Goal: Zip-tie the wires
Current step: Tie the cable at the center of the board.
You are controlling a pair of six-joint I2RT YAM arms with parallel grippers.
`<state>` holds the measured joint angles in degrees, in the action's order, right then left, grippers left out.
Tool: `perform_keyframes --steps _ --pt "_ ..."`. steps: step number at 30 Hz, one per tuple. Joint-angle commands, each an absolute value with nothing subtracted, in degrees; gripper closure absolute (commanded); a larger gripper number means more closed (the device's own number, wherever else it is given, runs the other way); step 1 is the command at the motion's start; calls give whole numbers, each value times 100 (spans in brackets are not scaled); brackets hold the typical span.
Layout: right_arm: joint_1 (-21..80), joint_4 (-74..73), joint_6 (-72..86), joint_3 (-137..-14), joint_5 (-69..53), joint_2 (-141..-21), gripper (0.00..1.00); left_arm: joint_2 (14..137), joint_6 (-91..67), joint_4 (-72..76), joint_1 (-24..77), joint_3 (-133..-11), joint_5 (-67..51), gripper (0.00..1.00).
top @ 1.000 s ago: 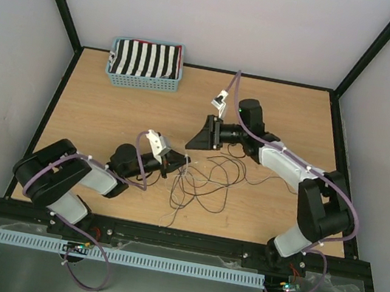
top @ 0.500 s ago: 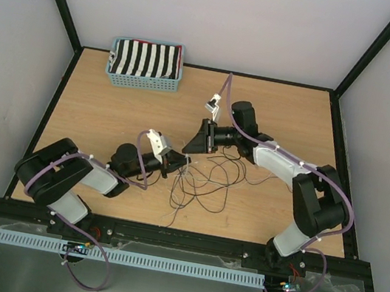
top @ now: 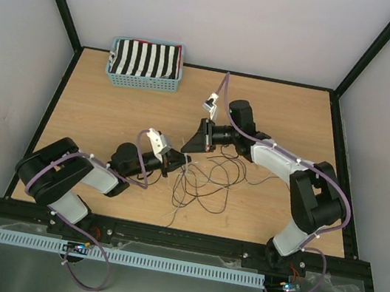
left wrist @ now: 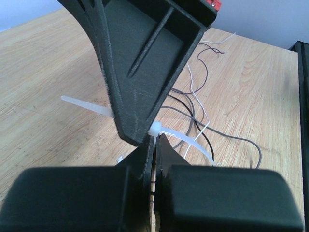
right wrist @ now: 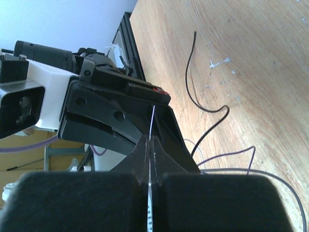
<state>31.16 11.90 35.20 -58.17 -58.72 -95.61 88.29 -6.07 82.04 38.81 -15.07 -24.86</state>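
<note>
The left pincer (left wrist: pixel 154 143) is closed tight, its tips pinching the white zip tie (left wrist: pixel 155 129) right at its small square head. From the head, one end of the strap runs out flat to the left over the desk (left wrist: pixel 58 63). The other end bends away to the right in a curve.

The right pincer (right wrist: pixel 150 143) is closed as well and meets the left one tip to tip from the far side. In its own wrist view a thin white strip, the zip tie seen on edge, is clamped between its two fingers. The two pincers meet well above the wood near the middle of the desk, at the left edge of the wires (top: pixel 204 181).

The wires lie loose on the desk in tangled loops, mostly dark with a few pale ones. They spread to the right and toward the near edge. Whether any pass inside the strap's curve I cannot tell.

Well apart, at the far left corner, stands a blue basket (top: pixel 143 83) holding a black-and-white striped cloth (top: pixel 146 59).
</note>
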Motion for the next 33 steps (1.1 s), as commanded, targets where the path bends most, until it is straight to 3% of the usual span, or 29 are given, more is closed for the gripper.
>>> perform_keyframes --steps 1,13,20,24,27,31,33 --pt "3146 1358 3538 -6278 -5775 -9694 100 8809 -658 8482 3871 -1583 -2650 100" --pt "3104 1053 3392 -7390 -5090 -10321 100 8714 -403 8481 4103 -1532 -2454 100" --pt "3035 880 3255 -7347 -5040 -10215 100 8677 -462 8481 4000 -1382 -2185 100" --pt "3009 923 3204 -7061 -5088 -9988 100 8644 -889 8481 3636 -1244 -2260 64" --pt "3008 1208 3339 -6760 -5117 -9882 100 8519 -1111 8481 3388 -1080 -2446 51" --pt "3001 1295 3341 -6589 -5017 -9868 100 8189 -1305 8481 3133 -730 -2376 24" --pt "2998 1368 3384 -6485 -4874 -9835 100 7985 -1497 8481 2985 -548 -2290 19"
